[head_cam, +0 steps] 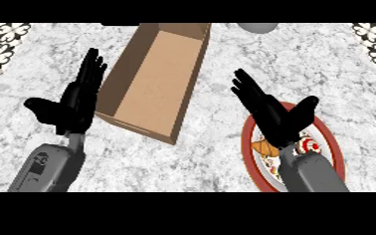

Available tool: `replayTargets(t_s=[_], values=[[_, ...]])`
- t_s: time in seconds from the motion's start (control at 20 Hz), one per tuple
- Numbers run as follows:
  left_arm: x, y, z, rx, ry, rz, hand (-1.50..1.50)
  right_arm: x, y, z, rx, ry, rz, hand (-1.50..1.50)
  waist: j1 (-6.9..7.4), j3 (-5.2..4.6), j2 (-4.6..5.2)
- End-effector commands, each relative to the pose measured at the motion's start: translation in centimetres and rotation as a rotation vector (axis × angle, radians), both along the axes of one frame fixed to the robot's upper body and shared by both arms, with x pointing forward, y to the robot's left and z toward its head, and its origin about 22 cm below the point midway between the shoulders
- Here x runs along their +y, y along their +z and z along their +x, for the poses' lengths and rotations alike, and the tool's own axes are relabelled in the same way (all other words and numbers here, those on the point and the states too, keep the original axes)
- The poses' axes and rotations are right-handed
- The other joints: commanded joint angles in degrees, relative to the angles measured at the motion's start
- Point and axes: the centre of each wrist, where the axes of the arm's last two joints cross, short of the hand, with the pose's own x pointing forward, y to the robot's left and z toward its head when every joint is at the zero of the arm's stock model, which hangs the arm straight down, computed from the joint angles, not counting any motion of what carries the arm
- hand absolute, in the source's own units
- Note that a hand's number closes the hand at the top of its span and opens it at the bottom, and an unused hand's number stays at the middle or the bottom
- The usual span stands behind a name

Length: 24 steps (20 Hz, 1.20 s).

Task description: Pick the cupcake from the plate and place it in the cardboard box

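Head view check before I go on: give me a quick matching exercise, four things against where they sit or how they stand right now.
Things:
1. brown open cardboard box
2. red-rimmed round plate
3. black left hand
4. black right hand

Places or states:
A. open, over the plate's upper left part
B. at the view's lower right, partly under a forearm
C. open, over bare counter left of the box
D. middle of the counter, nothing inside it

Pairs: 1-D, 2-B, 3-C, 4-A

One cardboard box [154, 82], one plate [332, 144], two robot hands.
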Motion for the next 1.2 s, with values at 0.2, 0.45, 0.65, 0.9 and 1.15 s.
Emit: replayTargets(t_s=[0.2,0.45,0.65,0.9,1.15], values=[[9.2,-2.2,-2.1,0.161,0.217,0.386,0.0,-5.9,2.0,0.2,-0.134,0.446,-0.023,-1.5,2.13,1.09,0.06],[11.2,-2.7,-2.8,0.242,0.256,0.449,0.0,-8.2,8.3,1.0,-0.468,0.664,-0.485,-1.5,1.84,1.41,-0.44],[11.2,-3.2,-3.3,0.256,0.263,0.46,0.0,-14.7,3.3,0.1,-0.397,0.694,-0.117,-1.5,1.33,1.34,0.73],[11.1,-3.2,-3.0,0.237,0.249,0.481,0.0,-17.6,6.7,2.3,-0.55,0.735,-0.148,-1.5,2.63,1.28,0.76],[11.2,-2.9,-2.6,0.236,0.233,0.489,0.0,-16.9,10.5,2.9,-0.674,0.794,-0.489,-1.5,3.75,1.2,0.82]])
